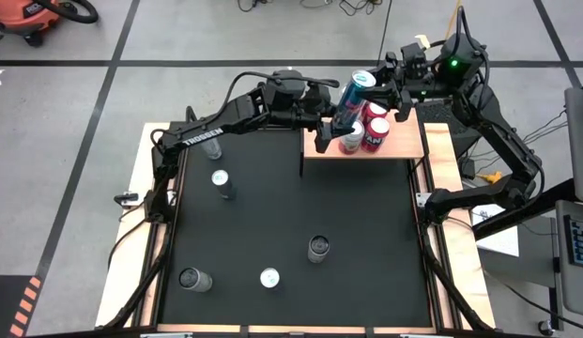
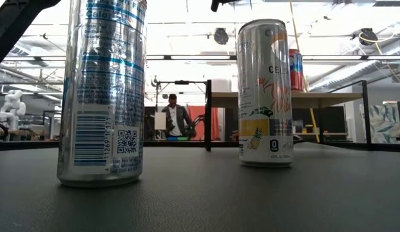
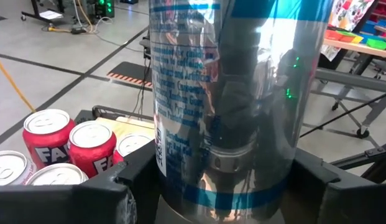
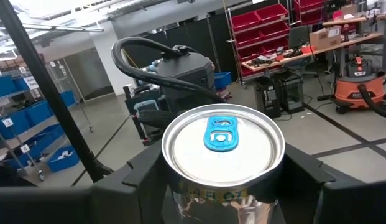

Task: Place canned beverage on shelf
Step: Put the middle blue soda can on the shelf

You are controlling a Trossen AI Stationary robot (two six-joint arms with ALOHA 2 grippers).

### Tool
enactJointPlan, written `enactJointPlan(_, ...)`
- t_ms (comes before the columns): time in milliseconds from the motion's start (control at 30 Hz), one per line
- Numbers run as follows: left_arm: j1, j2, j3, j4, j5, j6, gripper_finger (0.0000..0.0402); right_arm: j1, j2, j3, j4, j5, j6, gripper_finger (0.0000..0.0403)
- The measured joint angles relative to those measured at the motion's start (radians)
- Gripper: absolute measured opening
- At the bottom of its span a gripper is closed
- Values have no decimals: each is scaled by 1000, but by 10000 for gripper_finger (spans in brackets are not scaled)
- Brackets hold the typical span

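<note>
Can [image 1: 354, 97] between both pincers, above shelf [image 1: 404, 148]

Silver-and-blue can [image 1: 353, 97], red cans [image 3: 48, 130], light-wood shelf [image 1: 404, 145], perhaps black mat [image 1: 272, 216]

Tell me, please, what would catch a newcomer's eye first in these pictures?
Both grippers meet over the shelf: the left gripper and right gripper both clasp one tall blue-and-silver can, tilted above the red cans standing there. Five more cans stand scattered on the black table.
</note>
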Motion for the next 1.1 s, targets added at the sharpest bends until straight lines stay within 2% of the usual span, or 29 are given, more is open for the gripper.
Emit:
enactJointPlan(133, 0, 0, 0, 2, 2, -22, 220, 0, 0, 0, -2, 1, 11, 213)
enactJointPlan(300, -3, 0, 0, 5, -5, -28, 229, 0, -1, 0, -1, -2, 26, 219)
enactJointPlan(500, -5, 0, -1, 55, 0, -37, 238, 0, -29, 0, -63, 7, 38, 290)
enactJointPlan(600, -5, 0, -1, 105, -4, -35, 235, 0, -53, 0, -110, 71, 22, 325)
enactJointPlan(700, -5, 0, -1, 142, -9, -32, 234, 0, -82, 0, -119, 136, 6, 342)
enactJointPlan(800, -6, 0, -1, 173, -63, -14, 234, 0, -114, 0, -99, 217, -9, 347)
enactJointPlan(933, -6, 8, -1, 226, -187, 31, 234, 13, -132, 24, -97, 343, -18, 347)
enactJointPlan(1100, -6, 43, 0, 319, -209, 33, 234, 66, -106, 82, -101, 467, -39, 348)
